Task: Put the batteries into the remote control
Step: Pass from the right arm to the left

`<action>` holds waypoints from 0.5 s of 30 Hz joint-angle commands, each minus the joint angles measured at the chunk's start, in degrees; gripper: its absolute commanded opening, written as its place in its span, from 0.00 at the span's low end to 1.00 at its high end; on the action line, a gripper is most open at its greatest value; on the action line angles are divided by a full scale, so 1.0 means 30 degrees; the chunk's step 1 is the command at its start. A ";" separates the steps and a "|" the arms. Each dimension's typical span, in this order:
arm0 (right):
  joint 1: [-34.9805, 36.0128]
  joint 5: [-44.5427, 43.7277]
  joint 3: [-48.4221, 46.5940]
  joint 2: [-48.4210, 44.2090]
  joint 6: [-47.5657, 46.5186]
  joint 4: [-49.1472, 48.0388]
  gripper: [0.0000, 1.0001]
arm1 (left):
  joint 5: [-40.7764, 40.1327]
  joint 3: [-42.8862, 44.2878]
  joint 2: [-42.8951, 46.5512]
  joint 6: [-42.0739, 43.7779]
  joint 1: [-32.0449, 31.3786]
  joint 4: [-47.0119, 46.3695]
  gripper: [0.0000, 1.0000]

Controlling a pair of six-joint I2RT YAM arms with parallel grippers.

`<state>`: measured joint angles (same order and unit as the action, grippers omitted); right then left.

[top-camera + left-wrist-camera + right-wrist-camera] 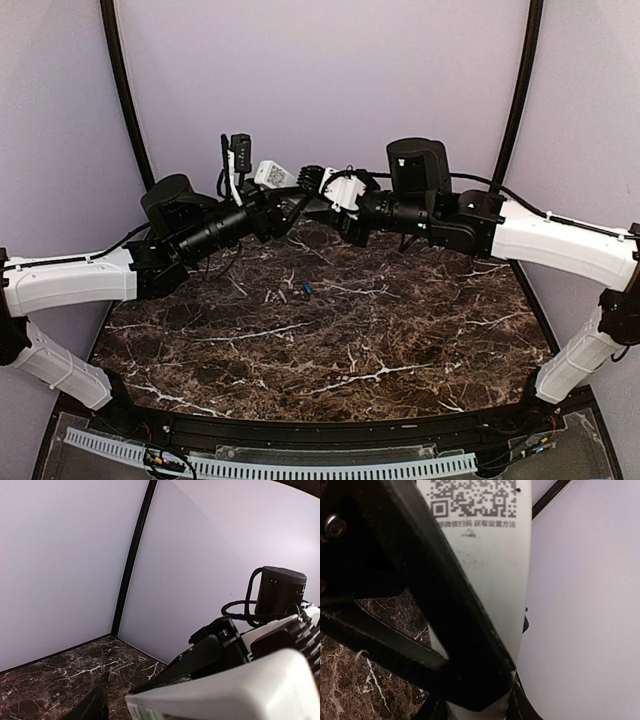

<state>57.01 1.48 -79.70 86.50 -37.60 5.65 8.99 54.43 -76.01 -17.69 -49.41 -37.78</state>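
Both arms are up and meeting in the upper centre of the overhead view, well above the desk (400, 340). The remote control (272, 174) is right there between them, a white shape raised off the marble, just left of centre near the top.

The right hand (318, 182) comes in from the right and has hold of it. In its wrist view the remote control (490, 545) fills the middle of the frame, its back towards the camera with a QR code at the top. A black finger (445, 605) lies slantwise across that white face, pressed against it.

The left hand (287, 204) sits just below and left of the remote in the overhead view. In the left wrist view, the handset's white edge (240, 690) bulks large in the lower right corner. The right arm's black parts sit behind it. I cannot tell whether this hand is clamped on it or loose, because its fingers are mostly out of sight.

Down on the desk, near the middle of the overhead view, a blue battery (308, 290) lies on the dark marble, well apart from both hands. Just to its left there is a dull speck, too small to name.
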 commanded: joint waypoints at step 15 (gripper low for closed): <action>0.0149 -0.0219 -0.0556 0.0023 0.1146 -0.0848 0.00 | -0.0482 -0.0608 0.0597 -0.1111 -0.0083 -0.2534 0.00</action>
<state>57.01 -0.49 -80.03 87.13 -36.60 4.40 4.58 53.95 -76.01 -21.39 -49.08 -40.88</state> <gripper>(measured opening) 0.320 0.184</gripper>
